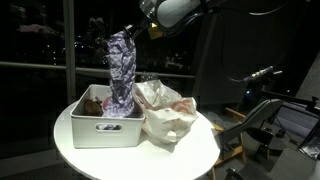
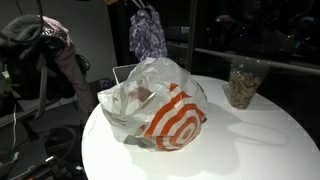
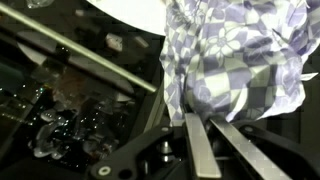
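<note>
— What sort of place is this, do you think?

— An office or a lab room high in a building, at night. Tall windows (image 1: 45,45) with dark frames fill the upper left of the frame, and small city lights show in the glass.

— Anything else?

— Yes. At the left edge, jackets and a bag (image 2: 48,45) hang together on a stand. The round white table (image 2: 255,140) looks like meeting furniture. At the lower right stands grey equipment (image 1: 265,120), too dark to name.
</note>
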`<state>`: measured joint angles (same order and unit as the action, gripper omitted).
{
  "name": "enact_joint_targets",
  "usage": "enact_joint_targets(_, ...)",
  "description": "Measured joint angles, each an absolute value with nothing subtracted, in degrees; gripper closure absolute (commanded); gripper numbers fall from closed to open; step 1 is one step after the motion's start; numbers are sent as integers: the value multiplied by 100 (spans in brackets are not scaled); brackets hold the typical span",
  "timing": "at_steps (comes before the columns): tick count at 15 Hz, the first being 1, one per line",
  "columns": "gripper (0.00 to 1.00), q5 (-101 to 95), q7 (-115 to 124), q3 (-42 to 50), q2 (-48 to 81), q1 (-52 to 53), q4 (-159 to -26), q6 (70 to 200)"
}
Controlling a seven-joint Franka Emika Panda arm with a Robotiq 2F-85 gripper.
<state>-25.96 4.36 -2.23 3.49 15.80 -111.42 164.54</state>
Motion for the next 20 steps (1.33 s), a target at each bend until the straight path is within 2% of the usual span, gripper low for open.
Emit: enact_joint_targets(20, 93, -3554, 2221, -385, -3469, 1032, -12172, 16804)
